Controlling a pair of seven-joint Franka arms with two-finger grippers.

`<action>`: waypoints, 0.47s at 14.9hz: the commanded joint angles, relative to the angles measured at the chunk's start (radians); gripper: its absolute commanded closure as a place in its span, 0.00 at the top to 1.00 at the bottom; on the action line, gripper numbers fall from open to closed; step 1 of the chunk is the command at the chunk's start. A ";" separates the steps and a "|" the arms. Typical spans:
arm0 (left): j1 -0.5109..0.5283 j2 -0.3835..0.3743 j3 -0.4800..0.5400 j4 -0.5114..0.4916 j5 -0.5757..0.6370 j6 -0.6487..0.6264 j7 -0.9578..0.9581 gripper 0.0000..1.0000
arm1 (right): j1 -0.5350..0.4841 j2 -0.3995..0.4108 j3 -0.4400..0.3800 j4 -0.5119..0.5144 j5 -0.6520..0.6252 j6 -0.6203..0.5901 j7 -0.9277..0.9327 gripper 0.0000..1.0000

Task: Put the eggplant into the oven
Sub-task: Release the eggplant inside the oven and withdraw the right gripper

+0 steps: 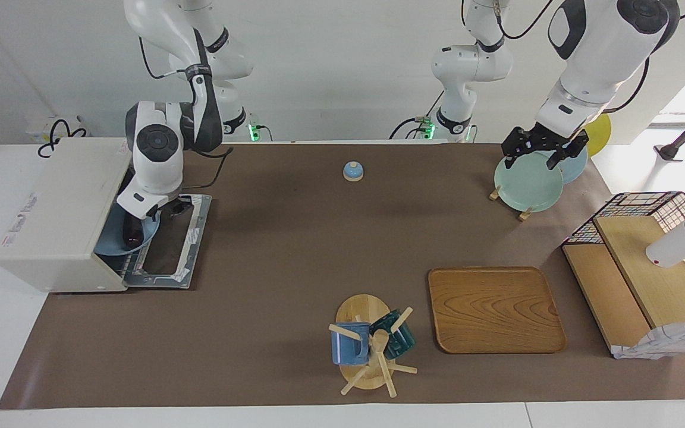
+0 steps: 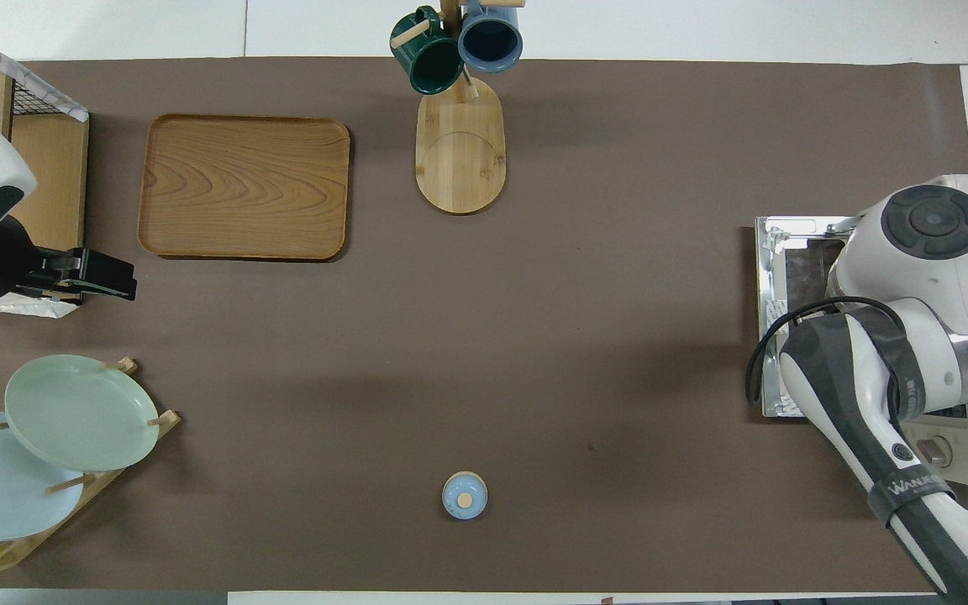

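**A:** Where is the eggplant (image 1: 131, 232) right now?

**B:** You can see it in the facing view, lying dark on a pale blue plate (image 1: 118, 239) that sits on the wire rack in the mouth of the oven (image 1: 60, 214). The oven stands at the right arm's end of the table with its door (image 1: 170, 244) dropped flat toward the middle.

**A:** And the right gripper (image 1: 167, 209)?

**B:** It hangs at the oven's opening, over the door's hinge edge and just beside the plate's rim. You won't get its fingers from either view: the wrist covers them, but they are partly apart, though I cannot tell whether they touch anything.

**A:** What crowds that spot?

**B:** The right arm's own big joint (image 2: 929, 244) blocks your overhead look into the oven. Its cable loops over the door.

**A:** The left gripper (image 1: 543, 148)?

**B:** It waits with fingers spread apart, holding nothing, over a green plate (image 1: 527, 181) in a wooden rack (image 2: 72, 470) that also carries a blue and a yellow one.

**A:** Anything else around?

**B:** A small blue bell (image 1: 352, 171) sits near the robots' edge at the table's middle. Farther from the robots are a wooden tray (image 1: 494, 309) and a mug stand (image 1: 366, 345) with a blue and a green mug, and a wire-and-wood shelf (image 1: 646, 279) sits at the left arm's end.
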State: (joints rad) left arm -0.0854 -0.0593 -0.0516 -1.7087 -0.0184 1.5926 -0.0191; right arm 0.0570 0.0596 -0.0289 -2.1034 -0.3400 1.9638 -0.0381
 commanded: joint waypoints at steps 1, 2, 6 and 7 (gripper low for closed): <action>0.007 -0.010 -0.004 -0.003 0.015 -0.011 0.004 1.00 | 0.018 -0.007 0.006 0.031 0.097 -0.022 -0.032 0.18; 0.007 -0.010 -0.004 -0.003 0.015 -0.011 0.004 1.00 | 0.024 -0.007 0.006 0.025 0.139 -0.005 -0.028 0.00; 0.007 -0.010 -0.004 -0.003 0.015 -0.011 0.004 1.00 | 0.081 0.049 0.006 -0.029 0.173 0.165 0.090 0.00; 0.007 -0.010 -0.004 -0.003 0.015 -0.011 0.004 1.00 | 0.081 0.077 0.006 -0.027 0.173 0.191 0.105 0.00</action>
State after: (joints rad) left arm -0.0854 -0.0593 -0.0516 -1.7087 -0.0184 1.5926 -0.0191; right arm 0.1389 0.0838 -0.0231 -2.1155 -0.1830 2.0840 0.0292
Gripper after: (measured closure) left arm 0.000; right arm 0.991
